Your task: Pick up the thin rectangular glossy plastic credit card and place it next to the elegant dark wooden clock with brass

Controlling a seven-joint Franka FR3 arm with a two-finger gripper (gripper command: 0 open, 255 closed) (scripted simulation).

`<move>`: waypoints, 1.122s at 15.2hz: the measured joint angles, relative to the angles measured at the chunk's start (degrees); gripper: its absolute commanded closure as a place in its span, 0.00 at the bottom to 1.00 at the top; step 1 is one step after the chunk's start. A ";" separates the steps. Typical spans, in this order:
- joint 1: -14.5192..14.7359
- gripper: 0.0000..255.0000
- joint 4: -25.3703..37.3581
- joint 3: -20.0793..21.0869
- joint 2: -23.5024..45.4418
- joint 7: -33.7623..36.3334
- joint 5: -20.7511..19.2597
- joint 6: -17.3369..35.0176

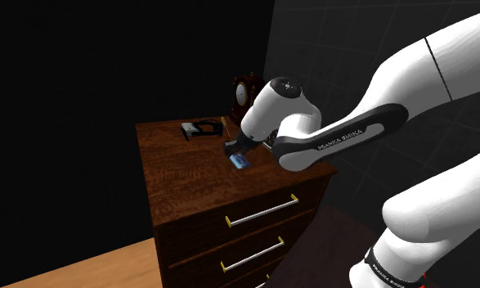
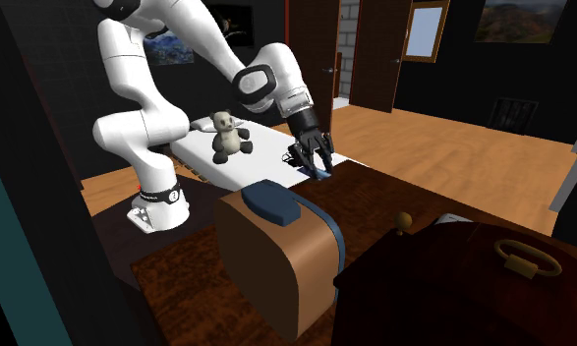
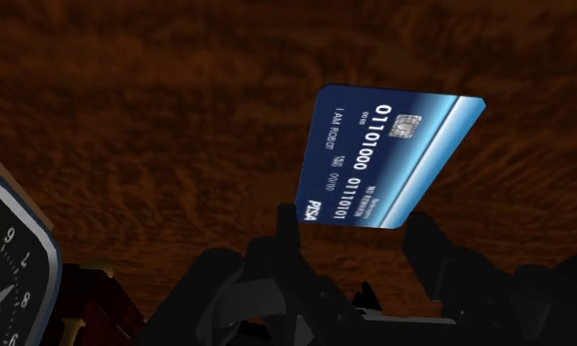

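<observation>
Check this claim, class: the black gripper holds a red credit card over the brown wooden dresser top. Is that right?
Not quite. The credit card is blue, not red, as the wrist view shows. The rest stands: the black gripper holds it over the brown wooden dresser top.

A dark wooden dresser (image 1: 172, 151), pale wood floor (image 1: 82, 274) beside, dark gridded wall (image 1: 352, 41) behind.
</observation>
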 measured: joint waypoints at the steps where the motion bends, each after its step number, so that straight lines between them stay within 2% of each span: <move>1: 0.93 1.00 0.28 -0.91 -0.47 -0.89 0.86 -0.79; 8: 5.60 1.00 2.96 -5.67 -3.41 -5.81 5.42 -6.52; 17: 8.45 1.00 7.21 -9.26 -5.96 -9.84 8.51 -13.30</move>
